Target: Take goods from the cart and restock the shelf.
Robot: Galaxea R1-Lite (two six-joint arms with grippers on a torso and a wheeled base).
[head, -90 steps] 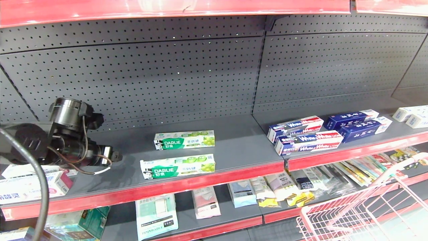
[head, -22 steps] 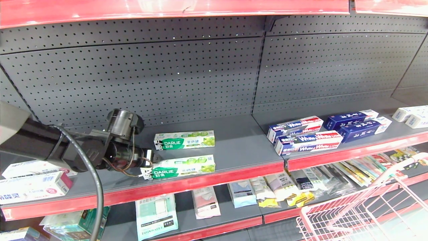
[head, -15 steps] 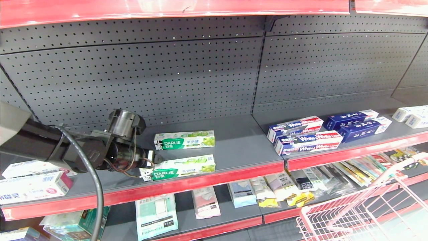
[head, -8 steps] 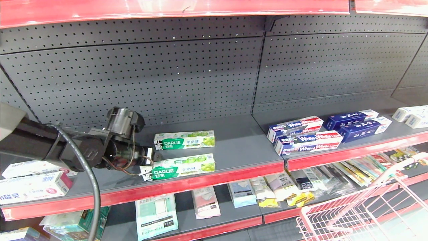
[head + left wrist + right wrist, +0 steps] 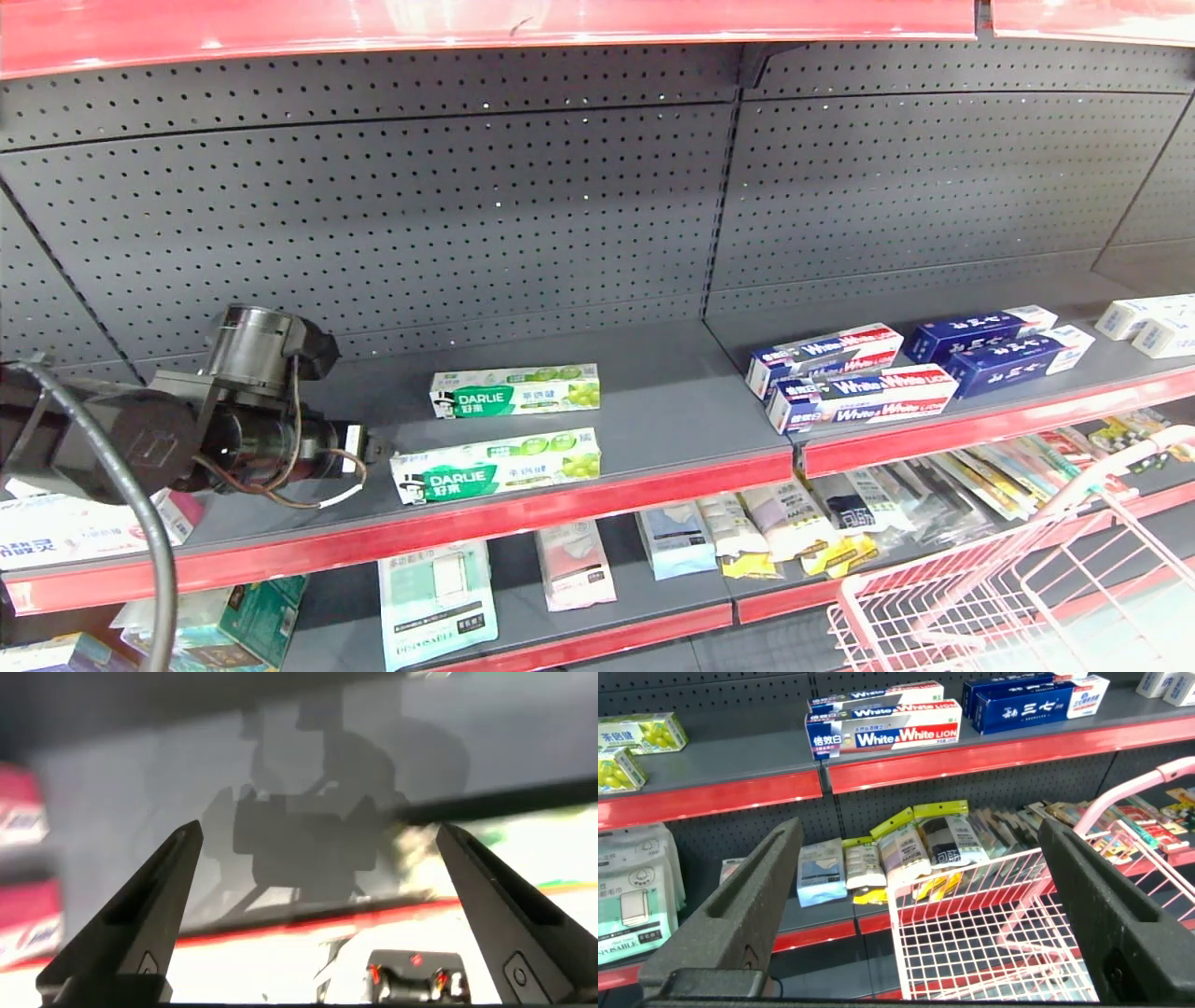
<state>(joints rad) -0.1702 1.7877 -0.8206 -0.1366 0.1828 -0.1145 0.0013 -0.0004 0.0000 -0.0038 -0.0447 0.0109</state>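
Left gripper [image 5: 377,455], spread, sits just beside front green box [image 5: 495,465] (right gripper [image 5: 920,827], spread, faces pink cart [image 5: 980,943]).

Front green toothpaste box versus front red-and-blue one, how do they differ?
The front green box lies in the left bay, apart from the rear green box, by the left gripper. The front red-and-blue box lies in the right bay, close against the rear red-and-blue box. Both lie flat.
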